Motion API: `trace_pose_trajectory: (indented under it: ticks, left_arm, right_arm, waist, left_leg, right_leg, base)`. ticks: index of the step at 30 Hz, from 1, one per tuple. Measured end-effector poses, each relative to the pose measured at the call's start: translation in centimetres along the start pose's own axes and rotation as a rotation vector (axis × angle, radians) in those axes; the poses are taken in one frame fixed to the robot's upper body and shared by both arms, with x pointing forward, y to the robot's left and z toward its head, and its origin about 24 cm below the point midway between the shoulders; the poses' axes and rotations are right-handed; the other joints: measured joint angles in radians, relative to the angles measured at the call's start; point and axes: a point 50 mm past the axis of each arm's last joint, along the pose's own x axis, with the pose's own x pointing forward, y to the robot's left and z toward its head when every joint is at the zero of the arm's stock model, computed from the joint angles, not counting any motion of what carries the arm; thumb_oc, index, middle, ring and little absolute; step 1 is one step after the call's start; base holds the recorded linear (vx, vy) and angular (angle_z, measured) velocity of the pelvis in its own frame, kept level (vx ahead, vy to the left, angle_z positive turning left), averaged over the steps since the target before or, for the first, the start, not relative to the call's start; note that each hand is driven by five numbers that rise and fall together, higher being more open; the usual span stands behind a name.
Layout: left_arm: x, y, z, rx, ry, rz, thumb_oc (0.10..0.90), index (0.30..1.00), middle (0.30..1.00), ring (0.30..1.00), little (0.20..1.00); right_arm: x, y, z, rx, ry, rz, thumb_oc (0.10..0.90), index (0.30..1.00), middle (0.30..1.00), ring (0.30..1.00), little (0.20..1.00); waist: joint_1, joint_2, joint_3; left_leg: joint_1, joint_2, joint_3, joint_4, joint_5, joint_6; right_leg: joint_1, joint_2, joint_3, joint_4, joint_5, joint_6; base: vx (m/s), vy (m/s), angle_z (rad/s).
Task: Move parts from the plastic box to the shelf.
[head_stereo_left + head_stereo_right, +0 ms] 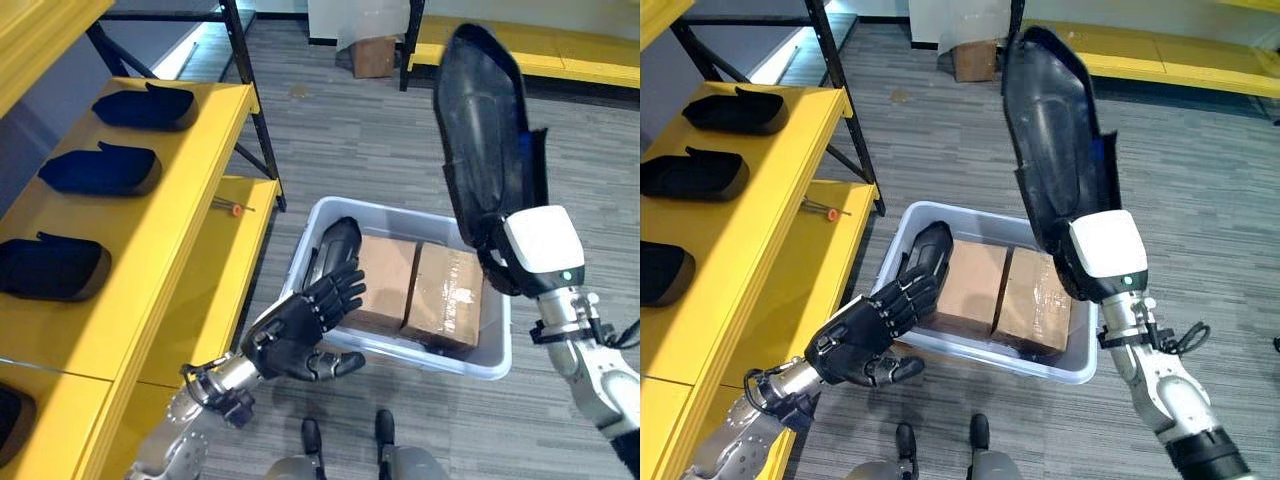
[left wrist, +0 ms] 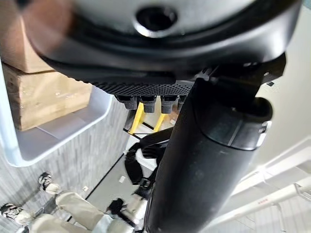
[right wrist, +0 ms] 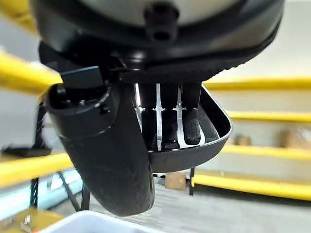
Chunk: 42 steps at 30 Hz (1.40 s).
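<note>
The right hand [image 1: 545, 250] grips a long black part [image 1: 485, 140], holding it raised and nearly upright above the box [image 1: 300, 262]. In the right wrist view its fingers [image 3: 167, 127] curl inside the part's hollow while the thumb [image 3: 104, 155] presses on the outside.

The left hand [image 1: 300, 330] hovers at the box's near-left corner with fingers loosely spread and holding nothing; its fingertips are just beside another black part [image 1: 335, 245] that leans in the left end of the box. 2 cardboard blocks [image 1: 420, 290] sit side by side in the box, filling most of it.

The yellow shelf [image 1: 190, 190] stands to the robot's left. At least 3 black parts [image 1: 100, 170] lie in a row on its upper level, well apart from each other. A small red-tipped tool [image 1: 228, 208] lies on the lower level.
</note>
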Motion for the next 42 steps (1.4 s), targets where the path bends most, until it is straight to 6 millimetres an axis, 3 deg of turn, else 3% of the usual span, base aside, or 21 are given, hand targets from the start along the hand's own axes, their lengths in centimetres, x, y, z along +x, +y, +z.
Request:
trace_pose_trajectory:
  ticks: [3,7,11,13,17,23,29,30,31,32,33,34,35,36,37,38,39,40,41,42]
  left_arm:
    - [-0.3,-0.3,-1.0,-0.039,0.04,0.006,0.9,1.0,1.0,1.0,1.0]
    - [-1.4,-0.5,-2.3,-0.09,0.094,0.056,0.9,1.0,1.0,1.0,1.0]
    - [-1.7,-0.6,-2.6,-0.098,0.102,0.079,0.9,1.0,1.0,1.0,1.0]
    - [-1.7,-0.5,-2.5,-0.095,0.099,0.086,0.9,1.0,1.0,1.0,1.0]
    - [-1.8,-0.3,-2.4,-0.098,0.093,0.112,0.9,1.0,1.0,1.0,1.0]
    - [-3.0,-0.6,-3.3,-0.164,0.072,0.182,0.9,1.0,1.0,1.0,1.0]
    - [-3.2,-0.7,-3.2,-0.163,0.068,0.181,0.9,1.0,1.0,1.0,1.0]
    - [-3.1,-0.6,-3.1,-0.137,0.071,0.175,0.9,1.0,1.0,1.0,1.0]
    - [-2.7,-0.5,-2.7,-0.101,0.072,0.162,0.9,1.0,1.0,1.0,1.0]
    - [-2.3,-0.3,-2.5,-0.088,0.068,0.149,0.9,1.0,1.0,1.0,1.0]
    - [-1.7,-0.2,-2.1,-0.072,0.058,0.135,0.9,1.0,1.0,1.0,1.0]
    - [-0.8,0.0,-1.4,-0.048,0.035,0.106,0.9,1.0,1.0,1.0,1.0]
    - [0.3,0.0,-1.0,-0.025,0.021,0.073,0.9,1.0,1.0,1.0,1.0]
    - [1.7,0.0,-0.2,0.058,0.026,0.037,0.9,1.0,1.0,1.0,1.0]
    - [2.8,0.0,0.4,0.099,0.016,0.017,0.9,1.0,1.0,1.0,1.0]
    - [3.5,0.0,0.6,0.168,0.036,0.015,0.9,1.0,1.0,1.0,1.0]
    - [3.3,0.0,0.3,0.186,0.061,0.025,0.9,1.0,1.0,1.0,1.0]
    - [2.9,0.0,-0.3,0.211,0.101,0.033,0.9,1.0,1.0,1.0,1.0]
    - [2.3,0.0,-0.7,0.232,0.141,0.039,0.9,1.0,1.0,1.0,1.0]
    - [1.5,0.2,-1.0,0.261,0.18,0.054,0.9,1.0,1.0,1.0,1.0]
  right_arm:
    - [-2.1,0.8,0.6,0.189,0.123,0.025,0.4,0.3,0.3,0.3,0.3]
    - [-5.2,2.6,0.7,0.261,0.183,0.142,0.4,0.3,0.3,0.3,0.3]
    - [-6.5,3.1,0.4,0.283,0.215,0.185,0.4,0.3,0.3,0.3,0.3]
    - [-6.6,3.1,0.5,0.294,0.213,0.186,0.4,0.3,0.3,0.3,0.3]
    - [-6.0,2.8,0.8,0.3,0.179,0.156,0.4,0.3,0.3,0.3,0.3]
    - [-4.9,1.5,1.0,0.289,0.124,0.09,0.4,0.3,0.3,0.3,0.3]
    - [-5.9,1.7,0.7,0.311,0.146,0.106,0.4,0.3,0.3,0.3,0.3]
    - [-6.0,1.7,0.7,0.31,0.145,0.114,0.4,0.3,0.3,0.3,0.3]
    - [-6.0,1.7,0.7,0.306,0.143,0.114,0.4,0.3,0.3,0.3,0.3]
    - [-6.0,1.7,0.6,0.305,0.145,0.115,0.4,0.3,0.3,0.3,0.3]
    - [-5.9,1.6,0.6,0.302,0.14,0.112,0.4,0.3,0.3,0.3,0.3]
    - [-5.4,1.2,0.4,0.284,0.125,0.098,0.4,0.3,0.3,0.3,0.3]
    - [-5.1,0.9,0.2,0.27,0.123,0.078,0.4,0.3,0.3,0.3,0.3]
    - [-4.2,0.3,0.1,0.282,0.126,0.039,0.4,0.3,0.3,0.3,0.3]
    - [-3.1,-0.4,-0.1,0.292,0.124,-0.014,0.4,0.3,0.3,0.3,0.3]
    - [-2.6,-0.3,0.2,0.344,0.147,-0.048,0.4,0.3,0.3,0.3,0.3]
    - [-2.5,-0.3,0.3,0.368,0.153,-0.052,0.4,0.3,0.3,0.3,0.3]
    - [-2.6,0.0,0.5,0.382,0.158,-0.042,0.4,0.3,0.3,0.3,0.3]
    - [-2.7,0.4,0.8,0.39,0.154,-0.022,0.4,0.3,0.3,0.3,0.3]
    - [-2.7,0.7,1.4,0.401,0.138,-0.006,0.4,0.3,0.3,0.3,0.3]
  waist:
    - [-0.021,-0.001,-0.008]
    - [-0.05,-0.002,-0.009]
    - [-0.061,-0.001,-0.01]
    - [-0.061,-0.002,-0.016]
    - [-0.033,-0.001,-0.018]
    - [0.011,0.028,-0.031]
    - [0.01,0.056,-0.028]
    - [0.007,0.038,-0.023]
    - [0.001,0.027,-0.016]
    - [-0.01,0.009,-0.008]
    - [-0.035,-0.015,-0.011]
    - [-0.059,-0.021,-0.012]
    - [-0.082,-0.012,-0.017]
    - [-0.084,0.015,-0.036]
    - [-0.091,0.033,-0.045]
    - [-0.095,0.004,-0.052]
    - [-0.092,0.004,-0.056]
    - [-0.079,0.014,-0.067]
    - [-0.073,0.021,-0.079]
    - [-0.057,0.02,-0.083]
  left_leg:
    - [-0.004,-0.007,0.017,-0.004,-0.001,0.01]
    - [-0.009,-0.016,0.045,-0.005,-0.004,0.025]
    - [-0.013,-0.014,0.016,-0.005,0.005,0.039]
    - [-0.025,-0.013,-0.005,-0.004,0.019,0.038]
    - [-0.047,0.006,-0.053,-0.001,0.052,0.011]
    - [-0.095,0.038,-0.096,0.002,0.078,-0.025]
    - [-0.125,0.056,-0.086,0.037,0.044,-0.032]
    - [-0.123,0.053,-0.062,0.063,0.01,-0.034]
    - [-0.143,0.055,-0.021,0.131,-0.032,0.021]
    - [-0.15,0.057,-0.003,0.203,-0.071,0.023]
    - [-0.153,0.073,0.028,0.287,-0.11,0.001]
    - [-0.115,0.106,0.04,0.307,-0.128,-0.028]
    - [-0.064,0.151,0.026,0.31,-0.137,-0.042]
    - [-0.026,0.159,-0.03,0.286,-0.154,-0.068]
    - [0.003,0.13,-0.065,0.196,-0.164,-0.08]
    - [0.021,0.049,-0.072,0.143,-0.138,-0.085]
    - [0.024,0.023,-0.074,0.138,-0.13,-0.07]
    - [0.032,0.007,-0.078,0.124,-0.121,-0.045]
    - [0.034,0.002,-0.09,0.113,-0.111,-0.03]
    - [0.031,-0.004,-0.093,0.105,-0.105,-0.022]
  right_leg:
    - [-0.013,-0.012,0.014,0.01,0.003,0.012]
    - [-0.031,-0.021,0.038,0.024,0.011,0.024]
    - [-0.055,-0.02,0.042,0.096,-0.026,0.034]
    - [-0.079,-0.018,0.048,0.138,-0.054,0.034]
    - [-0.077,0.005,0.022,0.118,-0.048,0.018]
    - [-0.079,0.057,0.027,0.087,-0.03,-0.006]
    - [-0.081,0.048,-0.006,0.11,-0.052,-0.04]
    - [-0.08,0.023,-0.017,0.108,-0.043,-0.062]
    - [-0.083,-0.002,-0.024,0.12,-0.047,-0.061]
    - [-0.076,-0.028,-0.043,0.116,-0.04,-0.06]
    - [-0.064,-0.067,-0.062,0.104,-0.031,-0.048]
    - [-0.056,-0.093,-0.061,0.101,-0.035,-0.032]
    - [-0.057,-0.106,-0.07,0.112,-0.036,-0.012]
    - [-0.076,-0.118,-0.053,0.123,-0.015,0.02]
    - [-0.101,-0.128,-0.034,0.139,-0.01,0.054]
    - [-0.113,-0.204,0.021,0.15,0.024,0.056]
    - [-0.106,-0.227,0.03,0.146,0.046,0.05]
    - [-0.105,-0.231,0.053,0.152,0.047,0.061]
    - [-0.097,-0.199,0.059,0.17,0.001,0.099]
    - [-0.075,-0.16,0.042,0.148,-0.017,0.106]
  base:
    - [-0.09,0.15,-0.15]
    - [-0.15,0.046,-0.18]
    - [-0.16,-0.028,0.16]
    - [-0.2,-0.097,0.35]
    - [-0.18,-0.126,0.29]
    - [-0.16,-0.066,0.23]
    - [-0.14,0.116,0.26]
    - [-0.12,0.211,0.23]
    - [-0.15,0.271,0.23]
    - [-0.1,0.196,0.42]
    - [-0.11,0.269,0.43]
    - [-0.15,0.418,0.52]
    - [-0.16,0.491,0.26]
    - [-0.21,0.589,0.17]
    - [-0.27,0.666,0.26]
    - [-0.28,0.629,0.43]
    - [-0.23,0.476,0.44]
    - [-0.11,0.236,0.33]
    - [-0.17,0.356,0.28]
    - [-0.17,0.316,0.12]
